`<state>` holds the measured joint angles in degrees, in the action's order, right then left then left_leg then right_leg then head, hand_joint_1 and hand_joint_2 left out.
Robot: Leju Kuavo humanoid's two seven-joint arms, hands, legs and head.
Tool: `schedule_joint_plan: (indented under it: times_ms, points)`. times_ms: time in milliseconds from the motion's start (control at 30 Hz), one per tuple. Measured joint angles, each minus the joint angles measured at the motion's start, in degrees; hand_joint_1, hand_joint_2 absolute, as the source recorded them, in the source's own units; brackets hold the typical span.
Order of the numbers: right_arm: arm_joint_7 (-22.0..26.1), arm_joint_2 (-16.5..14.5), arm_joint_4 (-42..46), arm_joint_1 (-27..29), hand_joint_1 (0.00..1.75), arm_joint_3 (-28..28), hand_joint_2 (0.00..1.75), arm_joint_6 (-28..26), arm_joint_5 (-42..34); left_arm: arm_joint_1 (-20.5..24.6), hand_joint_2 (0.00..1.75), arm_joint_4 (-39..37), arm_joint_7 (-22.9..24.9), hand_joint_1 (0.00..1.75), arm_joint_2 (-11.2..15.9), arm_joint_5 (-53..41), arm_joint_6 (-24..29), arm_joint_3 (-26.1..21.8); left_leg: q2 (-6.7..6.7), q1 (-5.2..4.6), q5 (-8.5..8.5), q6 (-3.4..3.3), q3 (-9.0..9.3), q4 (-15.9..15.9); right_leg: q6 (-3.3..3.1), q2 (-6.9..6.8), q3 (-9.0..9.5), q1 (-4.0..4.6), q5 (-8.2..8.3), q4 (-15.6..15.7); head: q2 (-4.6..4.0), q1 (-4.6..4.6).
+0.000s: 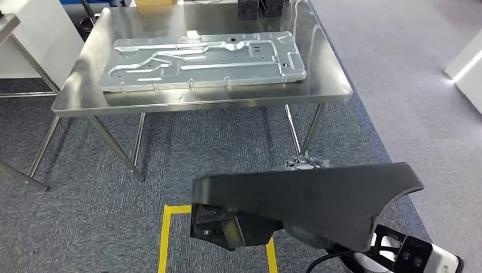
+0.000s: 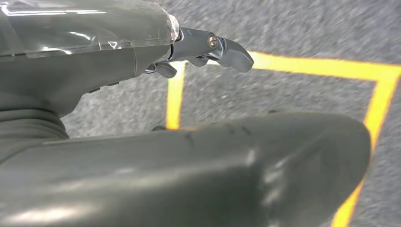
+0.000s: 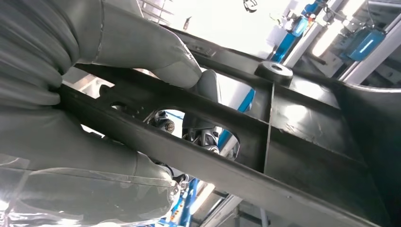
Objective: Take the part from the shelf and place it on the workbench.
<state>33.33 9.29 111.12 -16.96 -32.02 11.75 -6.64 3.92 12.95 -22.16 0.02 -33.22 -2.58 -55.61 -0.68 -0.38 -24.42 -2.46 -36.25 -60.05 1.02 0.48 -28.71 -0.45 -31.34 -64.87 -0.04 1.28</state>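
I carry the black plastic part (image 1: 310, 196) low in front of my body, above the grey carpet (image 1: 85, 187) and the yellow floor tape (image 1: 165, 233). It is a long moulded piece with a smooth outer face turned up toward my head camera. In the right wrist view its ribbed inner face (image 3: 302, 137) shows, with a cut-out and a round boss.

My right hand (image 3: 118, 71) is clamped on the part: the thumb presses over one rib while the dark fingers (image 3: 201, 135) show through the cut-out from the other side.

My left hand (image 2: 142, 52) is empty, away from the part (image 2: 213, 170). Its fingers (image 2: 227, 49) reach out over the tape, bent slightly.

The workbench (image 1: 216, 105), a stainless steel table, stands ahead of me, well apart from the part. A large stamped metal panel (image 1: 204, 60) lies flat on its top. A white cabinet (image 1: 42, 34) stands beside its far left corner.
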Motion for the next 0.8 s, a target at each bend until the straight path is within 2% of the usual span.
schedule_joint_plan:
  times_ms: [33, 67, 133, 167, 200, 233, 300, 333, 367, 400, 467, 500, 567, 633, 667, 700, 733, 767, 800]
  points:
    - [0.06, 0.01, -0.05, -0.03, 1.71, 0.11, 1.75, 0.00, -0.04, 0.08, 0.00, 0.00, -0.02, 0.00, 0.02, 0.00, 0.00, -0.01, -0.03, 0.04, -0.41, -0.27, 0.78, 0.29, 0.20, -0.04, -2.02, -0.10, -0.10, -3.08, 0.00, 0.00]
    - [0.08, 0.01, -0.13, -0.05, 1.71, 0.23, 1.75, -0.01, -0.07, 0.12, 0.00, 0.00, -0.02, 0.00, 0.03, 0.00, 0.00, -0.02, -0.05, 0.04, -0.90, -0.45, 1.40, 0.42, 0.42, -0.07, -4.44, -0.16, -0.94, -6.16, 0.00, 0.02]
    - [0.05, 0.03, -0.34, -0.03, 1.71, 0.38, 1.75, -0.01, -0.07, 0.11, 0.00, -0.01, -0.02, 0.00, 0.05, 0.00, 0.00, -0.05, -0.16, 0.04, -2.05, -0.55, 2.61, 0.51, 0.75, -0.11, -9.21, -0.24, -4.34, -10.19, 0.00, 0.01]
    - [0.05, 0.03, -0.44, -0.02, 1.71, 0.39, 1.75, 0.00, -0.07, 0.08, 0.00, -0.01, -0.02, 0.00, 0.04, 0.00, 0.00, -0.06, -0.25, 0.04, -2.71, -0.54, 3.34, 0.52, 0.85, -0.13, -10.80, -0.27, -5.56, -10.40, 0.00, 0.01]
    - [0.04, 0.04, -0.52, -0.02, 1.71, 0.39, 1.75, 0.01, -0.07, 0.05, 0.00, -0.01, -0.02, 0.00, 0.03, 0.00, 0.00, -0.07, -0.37, 0.04, -3.43, -0.49, 4.23, 0.51, 0.83, -0.15, -11.68, -0.27, -5.63, -9.19, 0.00, 0.01]
    - [0.03, 0.04, -0.56, -0.04, 1.71, 0.39, 1.75, 0.01, -0.07, 0.04, 0.00, -0.01, -0.02, 0.00, -0.01, -0.01, 0.00, -0.08, -0.48, 0.04, -4.18, -0.40, 5.21, 0.53, 0.69, -0.15, -11.87, -0.22, -3.99, -6.63, 0.00, 0.02]
    - [-0.02, 0.04, -0.60, -0.05, 1.71, 0.39, 1.75, -0.02, -0.08, 0.05, 0.00, -0.02, -0.01, 0.00, -0.19, -0.04, 0.00, -0.09, -0.69, 0.02, -5.71, -0.08, 6.93, 0.58, 0.04, -0.12, -11.49, 0.19, 3.44, 0.18, 0.00, 0.02]
    - [-0.10, 0.04, -0.64, -0.05, 1.71, 0.39, 1.75, -0.04, -0.09, 0.12, 0.00, -0.02, -0.02, 0.00, -0.29, -0.07, 0.00, -0.10, -0.79, 0.00, -6.31, 0.18, 7.48, 0.74, -0.42, -0.08, -11.24, 0.44, 6.62, 2.71, 0.00, 0.05]
    - [-0.18, 0.03, -0.67, -0.05, 1.71, 0.39, 1.75, -0.08, -0.10, 0.17, 0.00, -0.03, -0.01, 0.00, -0.37, -0.09, 0.00, -0.10, -0.87, -0.01, -6.65, 0.48, 8.06, 0.98, -0.87, -0.02, -11.02, 0.67, 8.73, 4.32, 0.00, 0.05]
    - [-0.22, 0.03, -0.68, -0.07, 1.71, 0.38, 1.75, -0.11, -0.11, 0.23, 0.00, -0.03, 0.01, 0.00, -0.42, -0.13, 0.00, -0.10, -0.89, -0.02, -6.55, 0.85, 8.52, 0.99, -1.26, 0.07, -10.70, 0.76, 9.07, 5.03, 0.00, 0.03]
    - [-0.23, -0.03, -0.63, -0.12, 1.71, 0.37, 1.75, -0.14, -0.13, 0.27, 0.00, -0.03, 0.02, 0.00, -0.42, -0.19, 0.00, -0.10, -0.74, -0.01, -5.87, 1.47, 8.78, 0.16, -1.96, 0.13, -9.03, 0.67, 8.57, 6.20, 0.00, 0.04]
    - [-0.22, -0.06, -0.61, -0.15, 1.71, 0.36, 1.75, -0.13, -0.14, 0.34, 0.00, -0.03, 0.00, 0.00, -0.42, -0.23, 0.00, -0.10, -0.58, 0.03, -5.46, 1.71, 8.07, -1.60, -2.27, 0.09, -7.98, 0.56, 8.17, 6.75, 0.00, -0.04]
    - [-0.22, -0.16, -0.56, -0.17, 1.71, 0.33, 1.75, -0.11, -0.13, 0.45, 0.00, -0.03, -0.04, 0.00, -0.38, -0.30, 0.00, -0.11, -0.28, 0.28, -6.21, 2.08, 4.90, -7.08, -2.72, -0.09, -6.11, 0.43, 7.19, 7.38, 0.00, -0.22]
    - [-0.22, -0.24, -0.55, -0.19, 1.71, 0.31, 1.75, -0.10, -0.13, 0.34, 0.00, -0.03, -0.06, 0.00, -0.38, -0.32, 0.00, -0.13, -0.18, 0.65, -9.59, 2.58, 0.46, -12.14, -2.81, -0.18, -4.54, 0.34, 5.84, 7.46, 0.00, -0.34]
    - [-0.22, -0.26, -0.55, -0.17, 1.71, 0.31, 1.75, -0.10, -0.13, 0.19, 0.00, -0.03, -0.05, 0.00, -0.38, -0.33, 0.00, -0.13, -0.13, 0.89, -11.45, 2.86, -1.27, -13.04, -2.71, -0.16, -3.65, 0.29, 5.07, 7.46, 0.00, -0.35]
    - [-0.22, -0.26, -0.55, -0.16, 1.71, 0.31, 1.75, -0.10, -0.13, 0.06, 0.00, -0.03, -0.05, 0.00, -0.39, -0.34, 0.00, -0.14, -0.06, 1.16, -12.47, 3.11, -2.38, -12.56, -2.57, -0.14, -2.64, 0.24, 4.26, 7.46, 0.00, -0.36]
    - [-0.25, -0.27, -0.55, -0.17, 1.71, 0.30, 1.75, -0.10, -0.13, -0.04, 0.00, -0.03, -0.04, 0.00, -0.40, -0.34, 0.01, -0.14, 0.04, 1.45, -11.87, 3.34, -2.86, -10.69, -2.37, -0.13, -1.52, 0.20, 3.39, 7.46, 0.00, -0.37]
    - [-0.30, -0.27, -0.55, -0.18, 1.71, 0.30, 1.75, -0.11, -0.13, -0.10, 0.00, -0.03, -0.04, 0.00, -0.40, -0.35, 0.01, -0.15, 0.18, 1.76, -9.23, 3.55, -2.92, -7.78, -2.13, -0.15, -0.45, 0.16, 2.48, 7.46, 0.00, -0.35]
    - [-0.38, -0.28, -0.55, -0.23, 1.71, 0.29, 1.75, -0.12, -0.15, -0.17, 0.00, -0.04, -0.04, 0.00, -0.42, -0.35, 0.01, -0.16, 0.39, 1.95, -5.17, 3.77, -2.88, -4.57, -1.82, -0.16, 0.55, 0.18, 1.53, 7.25, 0.00, -0.36]
